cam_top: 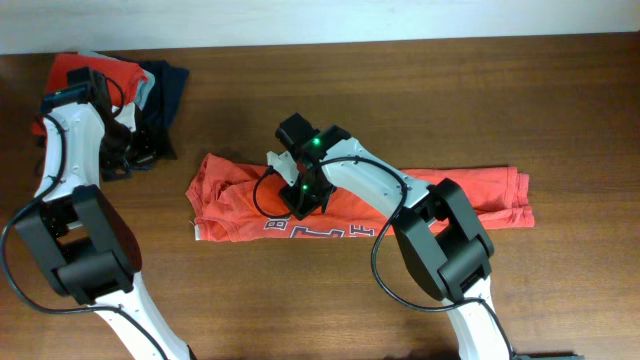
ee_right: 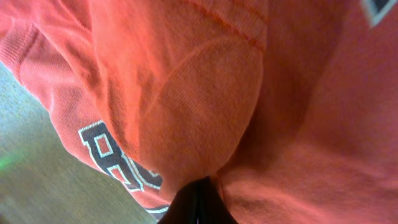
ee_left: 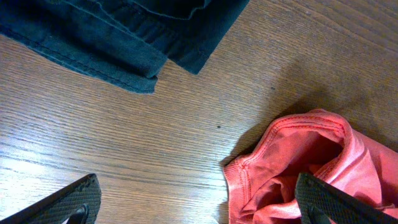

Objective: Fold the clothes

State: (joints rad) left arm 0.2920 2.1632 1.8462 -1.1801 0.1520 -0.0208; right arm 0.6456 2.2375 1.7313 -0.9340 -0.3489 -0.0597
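While the right gripper (cam_top: pixel 303 196) is pinching the lettered orange T-shirt (cam_top: pixel 470 200) at mid-frame, the left gripper (cam_top: pixel 128 152) is hanging wide open, seemingly empty, near the navy garment (cam_top: pixel 170 88) at upper left.

Table (cam_top: pixel 560 110): brown wood grain, fills nearly everything.
Beyond far edge: pale strip (cam_top: pixel 400 18), wall or floor unclear.
Light: even, soft.

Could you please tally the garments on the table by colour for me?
Orange-red T-shirts: 2 (lettered T-shirt, piled T-shirt)
Dark navy garment: 1
Pale grey garment: 1, only a sliver showing
Total: 4
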